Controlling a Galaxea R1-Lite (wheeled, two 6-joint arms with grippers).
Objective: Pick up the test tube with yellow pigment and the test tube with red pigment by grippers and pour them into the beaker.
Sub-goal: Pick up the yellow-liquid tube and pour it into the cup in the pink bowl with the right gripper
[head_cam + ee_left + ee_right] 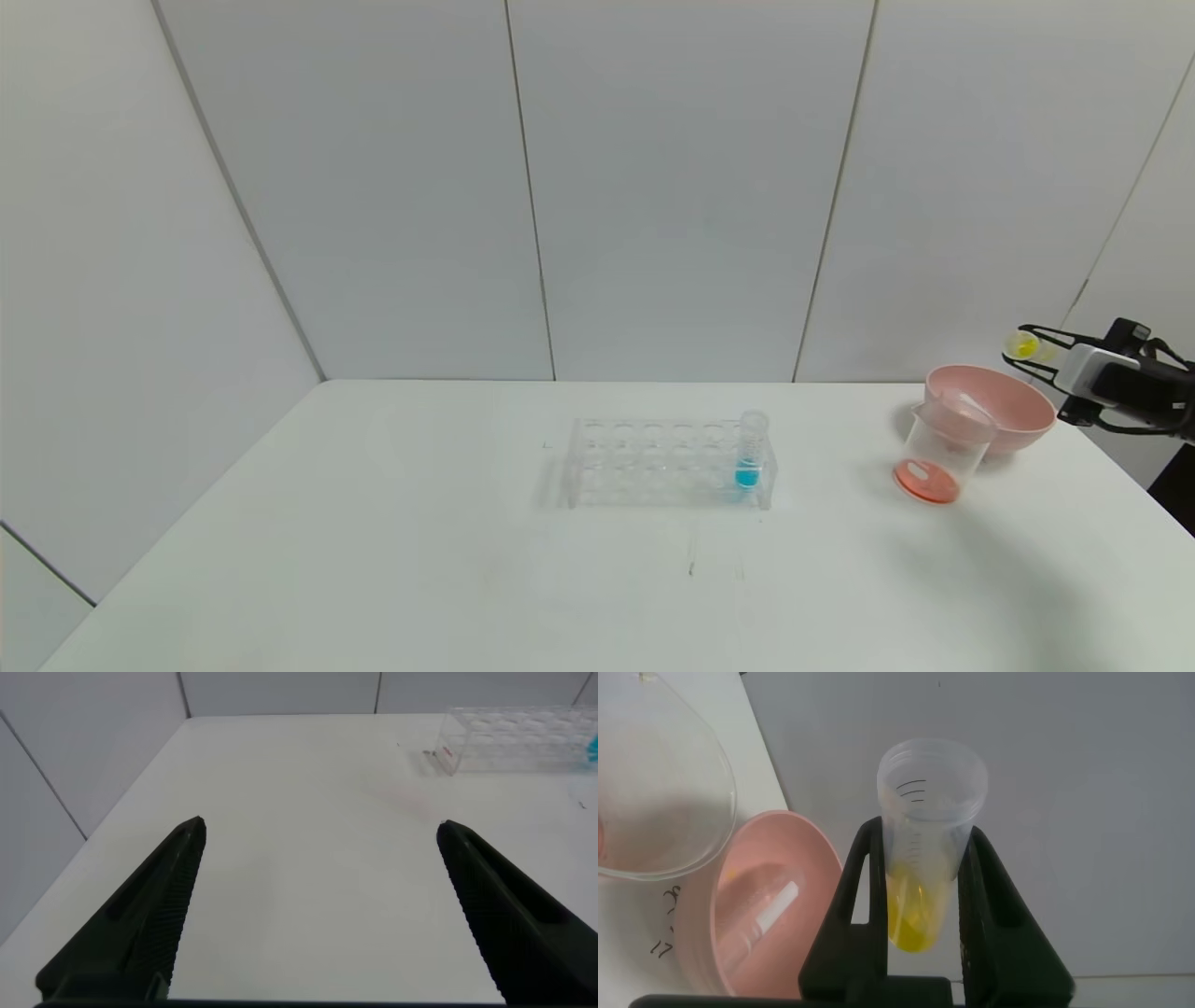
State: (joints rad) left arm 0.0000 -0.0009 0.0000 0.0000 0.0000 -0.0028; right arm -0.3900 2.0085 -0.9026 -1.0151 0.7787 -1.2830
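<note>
My right gripper [1036, 351] is shut on the test tube with yellow pigment [1023, 346]. It holds the tube in the air, right of and above the pink bowl. In the right wrist view the tube [926, 859] sits between the fingers [861, 887], with yellow liquid in its rounded end. The beaker [945, 446] stands on the table in front of the bowl, with orange-red liquid at its bottom. No tube with red liquid shows. My left gripper [320, 824] is open and empty over the table's left part, out of the head view.
The pink bowl [1018, 411] stands at the table's right rear; a clear tube [766, 919] lies inside it. A clear rack [653, 462] at mid-table holds a tube with blue liquid [749, 453]. The table's right edge is close to the bowl.
</note>
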